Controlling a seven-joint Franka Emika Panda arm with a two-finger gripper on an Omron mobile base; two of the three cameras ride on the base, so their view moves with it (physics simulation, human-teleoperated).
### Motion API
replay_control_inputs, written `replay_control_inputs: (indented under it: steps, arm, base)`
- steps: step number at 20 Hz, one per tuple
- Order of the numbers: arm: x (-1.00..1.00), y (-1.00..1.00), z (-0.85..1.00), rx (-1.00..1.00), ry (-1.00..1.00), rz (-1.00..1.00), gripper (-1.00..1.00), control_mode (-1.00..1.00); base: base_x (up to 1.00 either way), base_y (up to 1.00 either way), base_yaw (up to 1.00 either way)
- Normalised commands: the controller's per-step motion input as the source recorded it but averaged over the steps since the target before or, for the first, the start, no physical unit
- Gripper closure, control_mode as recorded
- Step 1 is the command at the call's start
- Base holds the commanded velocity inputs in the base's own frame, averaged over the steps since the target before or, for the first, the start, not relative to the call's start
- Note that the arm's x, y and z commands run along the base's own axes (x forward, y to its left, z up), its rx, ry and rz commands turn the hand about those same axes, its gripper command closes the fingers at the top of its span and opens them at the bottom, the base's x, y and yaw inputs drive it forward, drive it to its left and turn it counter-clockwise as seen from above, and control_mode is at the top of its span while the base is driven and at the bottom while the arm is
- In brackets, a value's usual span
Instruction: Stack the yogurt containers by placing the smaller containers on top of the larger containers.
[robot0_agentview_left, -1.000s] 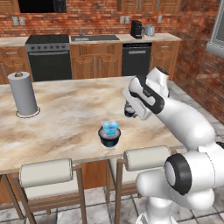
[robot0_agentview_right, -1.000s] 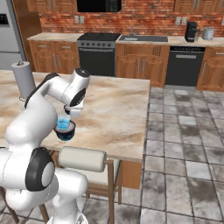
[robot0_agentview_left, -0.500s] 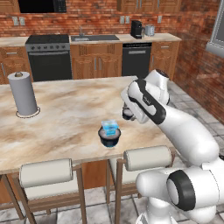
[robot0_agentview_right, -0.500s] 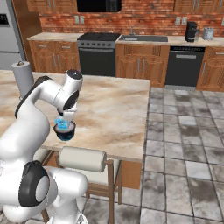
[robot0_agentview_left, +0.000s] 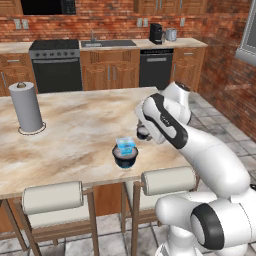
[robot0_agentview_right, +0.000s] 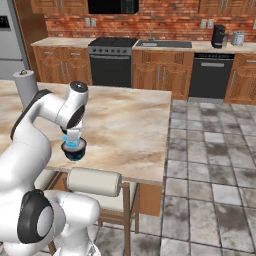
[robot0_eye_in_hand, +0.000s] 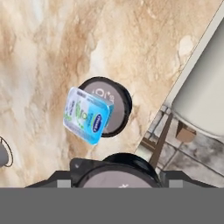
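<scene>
Though unreadable, blue-green label atop light-blue cup (robot0_eye_in_hand: 86, 115)

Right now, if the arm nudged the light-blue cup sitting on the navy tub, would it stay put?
Probably not. The light-blue cup sits off-centre on the navy tub, overhanging one side of its lid, so it may tip or slide off. It looks small and thin-walled, likely light. The lid looks smooth, offering little grip.

The gripper's fingertips cannot be made out in the right base view, being covered by the white arm. In the hand view, part of the navy tub's (robot0_eye_in_hand: 114, 105) lid is hidden by the light-blue cup (robot0_eye_in_hand: 86, 115) lying on it. The print on the cup is too blurred to be read. The stool cushion (robot0_eye_in_hand: 205, 96) is cut off by the right edge.
</scene>
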Motion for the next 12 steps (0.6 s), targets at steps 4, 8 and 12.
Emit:
replay_control_inputs:
  steps: [4,8,12]
  arm:
    - [0.09,0.04,0.00,0.00,0.00,0.00,1.00,-1.00]
    - [0.20,0.00,-0.04,0.00,0.00,0.00,1.00,-1.00]
    - [0.24,0.00,-0.04,0.00,0.00,0.00,1.00,-1.00]
  base:
    - [0.00,0.00,0.00]
    - [0.00,0.00,0.00]
    - [0.00,0.00,0.00]
